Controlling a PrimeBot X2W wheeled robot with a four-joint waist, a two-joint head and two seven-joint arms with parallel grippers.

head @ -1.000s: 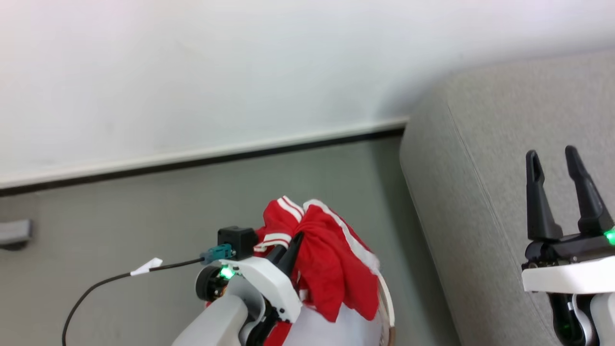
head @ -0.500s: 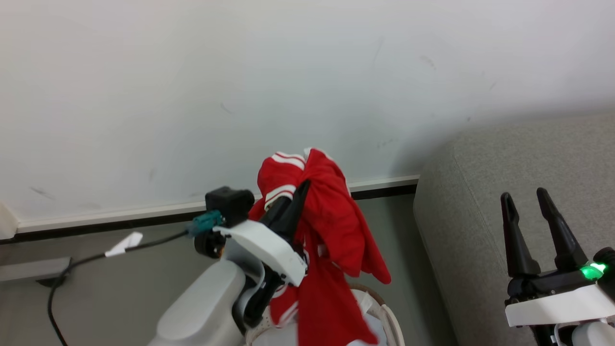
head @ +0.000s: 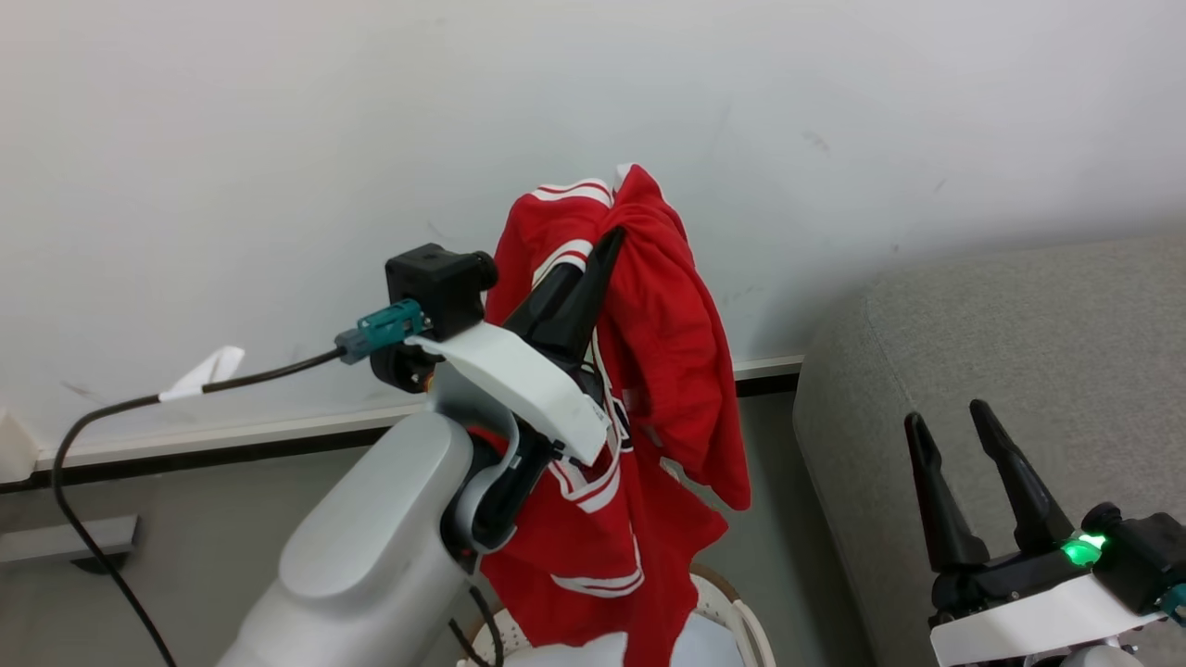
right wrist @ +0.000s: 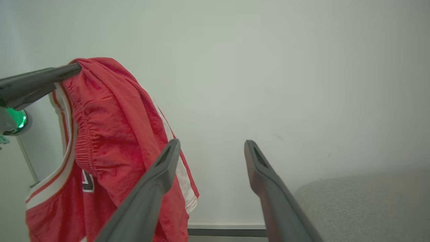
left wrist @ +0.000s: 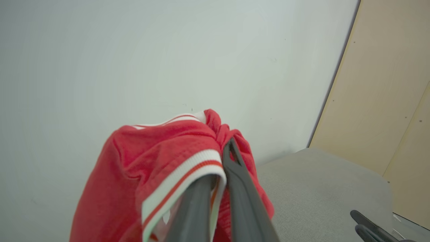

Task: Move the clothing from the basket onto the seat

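Left claw (head: 607, 243) pinched shut on the red clothing (head: 672, 352), high against the white wall (head: 232, 139).
A black cable (head: 278, 371) trails at left above grey floor (head: 185, 556). The clothing hangs down to the basket (head: 738, 619), which is mostly cut off below; a dark print on the fabric is too folded to read. At right are the grey sofa (head: 973, 324) and the right claw (head: 945, 417), spread wide and holding nothing.
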